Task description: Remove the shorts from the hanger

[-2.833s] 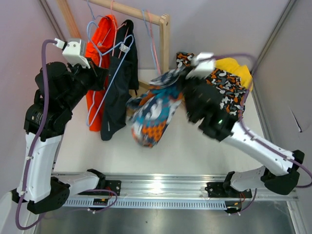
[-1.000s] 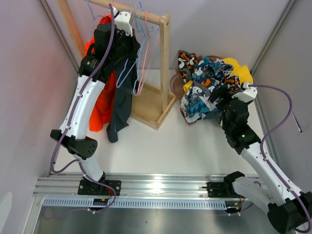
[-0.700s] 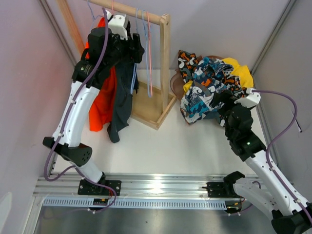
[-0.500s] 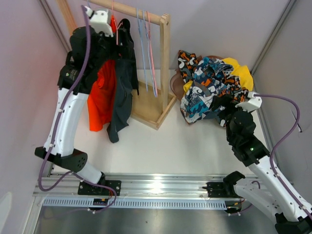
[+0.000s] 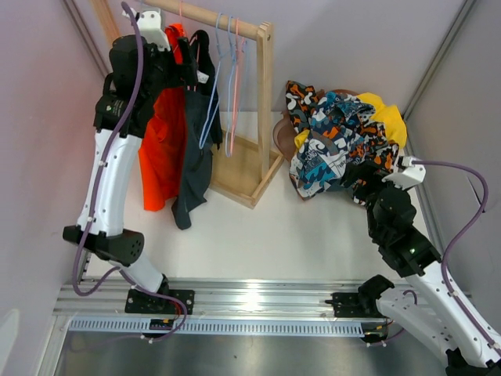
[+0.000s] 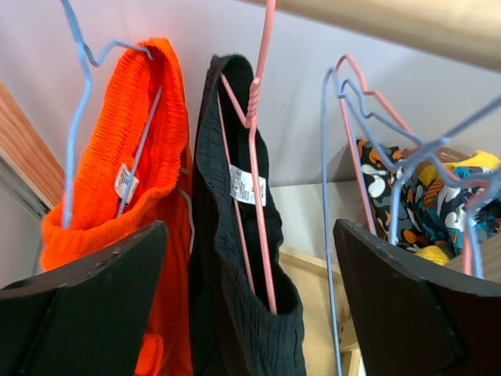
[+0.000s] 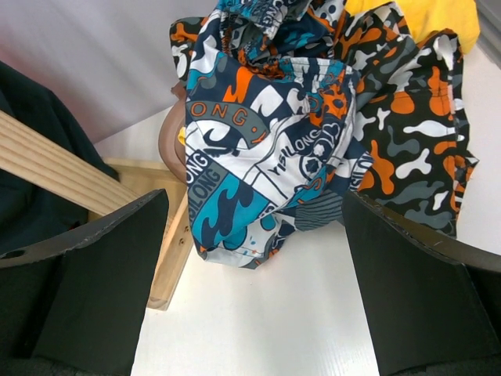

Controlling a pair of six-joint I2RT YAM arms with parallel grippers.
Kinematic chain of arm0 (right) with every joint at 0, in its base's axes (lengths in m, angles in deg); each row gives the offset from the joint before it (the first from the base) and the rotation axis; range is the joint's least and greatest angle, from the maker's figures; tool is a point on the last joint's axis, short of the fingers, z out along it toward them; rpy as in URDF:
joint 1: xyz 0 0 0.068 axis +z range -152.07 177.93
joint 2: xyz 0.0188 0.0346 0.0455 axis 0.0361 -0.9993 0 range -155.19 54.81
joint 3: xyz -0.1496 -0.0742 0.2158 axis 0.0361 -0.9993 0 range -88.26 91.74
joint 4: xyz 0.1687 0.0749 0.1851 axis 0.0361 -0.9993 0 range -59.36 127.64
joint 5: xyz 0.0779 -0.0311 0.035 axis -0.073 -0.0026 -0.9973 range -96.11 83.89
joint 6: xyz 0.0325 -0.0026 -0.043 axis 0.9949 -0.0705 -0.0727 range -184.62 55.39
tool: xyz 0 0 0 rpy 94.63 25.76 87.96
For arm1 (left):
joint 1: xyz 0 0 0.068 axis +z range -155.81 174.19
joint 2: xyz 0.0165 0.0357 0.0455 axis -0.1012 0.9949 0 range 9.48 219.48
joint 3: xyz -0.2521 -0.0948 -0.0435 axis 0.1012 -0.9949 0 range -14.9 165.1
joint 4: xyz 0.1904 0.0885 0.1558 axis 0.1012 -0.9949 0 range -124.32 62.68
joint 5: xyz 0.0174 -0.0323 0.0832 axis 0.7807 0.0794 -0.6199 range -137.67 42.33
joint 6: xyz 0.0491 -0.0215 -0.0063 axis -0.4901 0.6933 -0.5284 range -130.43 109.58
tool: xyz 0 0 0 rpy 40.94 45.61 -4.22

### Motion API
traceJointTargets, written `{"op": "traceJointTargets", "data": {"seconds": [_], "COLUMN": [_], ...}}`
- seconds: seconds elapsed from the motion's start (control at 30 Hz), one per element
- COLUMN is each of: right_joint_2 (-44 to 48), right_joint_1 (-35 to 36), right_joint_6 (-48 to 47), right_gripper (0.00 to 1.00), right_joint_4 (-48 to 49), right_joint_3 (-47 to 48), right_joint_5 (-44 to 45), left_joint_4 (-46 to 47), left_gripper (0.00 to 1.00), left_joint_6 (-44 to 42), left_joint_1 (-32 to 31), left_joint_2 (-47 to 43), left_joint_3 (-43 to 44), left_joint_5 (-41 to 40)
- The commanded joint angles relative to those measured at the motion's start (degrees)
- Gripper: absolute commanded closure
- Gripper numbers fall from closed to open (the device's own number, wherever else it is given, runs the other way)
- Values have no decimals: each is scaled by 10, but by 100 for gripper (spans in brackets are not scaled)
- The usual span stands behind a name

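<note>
Bright orange shorts [image 6: 133, 180] hang on a blue hanger [image 6: 74, 117]. Beside them, black shorts [image 6: 243, 266] hang on a pink hanger [image 6: 254, 149]. My left gripper [image 6: 250, 313] is open, raised at the rail [image 5: 194, 72], with the black shorts in front of the gap and untouched. Teal-orange print shorts [image 7: 266, 157], camouflage shorts [image 7: 407, 141] and yellow shorts [image 7: 423, 16] lie piled on the table at the right [image 5: 337, 149]. My right gripper [image 7: 254, 290] is open and empty just short of the pile [image 5: 356, 178].
The wooden rack has a top rail [image 5: 219, 19], a post [image 5: 266, 86] and a base [image 5: 243, 176] on the white table. Empty blue and pink hangers [image 5: 223, 94] hang right of the black shorts. A brown round object [image 7: 168, 141] sits under the pile. Walls stand close on both sides.
My left gripper has opened and moved left along the rail, from the empty hangers to the orange and black shorts. The right arm has drawn back a little from the pile.
</note>
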State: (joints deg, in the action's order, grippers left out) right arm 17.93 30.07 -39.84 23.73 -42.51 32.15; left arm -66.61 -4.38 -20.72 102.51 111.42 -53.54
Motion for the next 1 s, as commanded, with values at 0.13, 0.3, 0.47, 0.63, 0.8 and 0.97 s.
{"op": "traceJointTargets", "data": {"seconds": [0.13,0.3,0.47,0.63,0.8,0.97], "right_joint_2": [13,11,13,21,31,35], "right_joint_1": [2,3,3,2,2,3], "right_joint_6": [-8,-9,-9,-4,-2,-3], "right_gripper": [1,0,1,1,1,1], "right_joint_4": [-16,-16,-18,-24,-30,-24], "right_joint_3": [-6,-11,-12,-14,-14,-5], "right_joint_5": [28,30,32,35,32,22], "left_joint_4": [14,17,15,-1,-8,-21], "left_gripper": [16,33,55,72,100,100], "left_joint_6": [12,14,13,12,8,5], "left_joint_1": [10,10,11,13,15,15], "left_joint_2": [43,63,77,96,102,100], "left_joint_3": [41,40,51,76,82,134], "left_joint_5": [20,31,33,43,50,54]}}
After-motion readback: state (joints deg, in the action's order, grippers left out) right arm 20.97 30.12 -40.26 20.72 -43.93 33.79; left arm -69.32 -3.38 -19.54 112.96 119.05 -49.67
